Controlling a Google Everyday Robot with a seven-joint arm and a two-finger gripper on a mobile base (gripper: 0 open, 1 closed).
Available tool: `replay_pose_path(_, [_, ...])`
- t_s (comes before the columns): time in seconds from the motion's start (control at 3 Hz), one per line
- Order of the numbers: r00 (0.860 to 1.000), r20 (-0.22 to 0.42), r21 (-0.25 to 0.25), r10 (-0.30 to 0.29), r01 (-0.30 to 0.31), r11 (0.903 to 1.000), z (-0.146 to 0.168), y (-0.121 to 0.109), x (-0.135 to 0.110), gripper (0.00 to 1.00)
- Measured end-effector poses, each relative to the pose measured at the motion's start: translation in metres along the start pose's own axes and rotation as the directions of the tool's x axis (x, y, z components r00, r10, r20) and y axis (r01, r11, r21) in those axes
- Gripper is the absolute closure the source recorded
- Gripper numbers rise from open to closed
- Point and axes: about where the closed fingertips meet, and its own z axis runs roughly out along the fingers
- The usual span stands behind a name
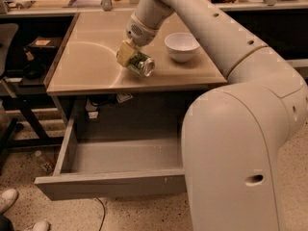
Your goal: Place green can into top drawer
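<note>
My gripper [131,57] is shut on the green can [140,64] and holds it tilted on its side just above the front part of the tan table top [86,66]. The can's shiny silver end faces the camera. The top drawer [110,182] stands pulled open below the table's front edge, grey, shallow and with a few small things at its back left. The can is above the table near its front edge, not over the drawer's opening. My white arm fills the right side of the view and hides the drawer's right part.
A white bowl [181,45] stands on the table to the right of the can. A dark chair and stand [24,71] are at the left. A bottle [43,161] and shoes [9,201] lie on the floor at the left.
</note>
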Motion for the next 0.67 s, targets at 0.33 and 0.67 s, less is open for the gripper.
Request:
replay_pose_path(0.33, [1.000,0.007,-0.008,0.017,-0.017,0.9998,-0.014,0.023,0.012,1.00])
replay_pose_path(0.67, [0.997,0.011,0.003,0.071,-0.071,0.9974,-0.026,0.056,0.037,1.00])
